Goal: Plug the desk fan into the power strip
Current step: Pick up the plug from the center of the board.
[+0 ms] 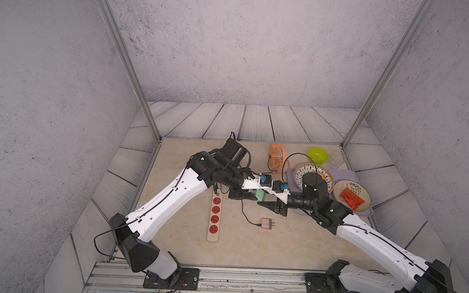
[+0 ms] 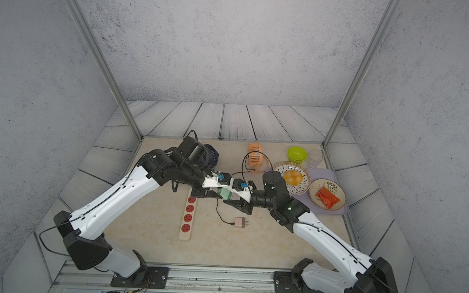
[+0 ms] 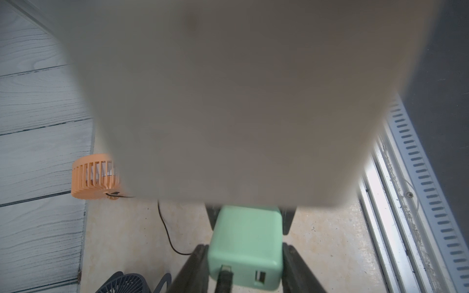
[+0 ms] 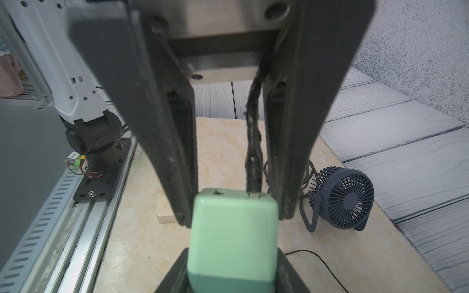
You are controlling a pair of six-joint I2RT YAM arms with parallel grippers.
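The cream power strip with red sockets lies flat on the table left of centre. Above the table to the right of it hangs a green plug adapter with a black cable in one of its ports. My left gripper is shut on one end of it. My right gripper is shut on the other end. The navy desk fan stands at the back left, its cable coiled beside it.
An orange fan stands at the back centre. A pink adapter with a thin cord lies right of the strip. A lilac tray with two plates, a green bowl and a clear cup fill the right side.
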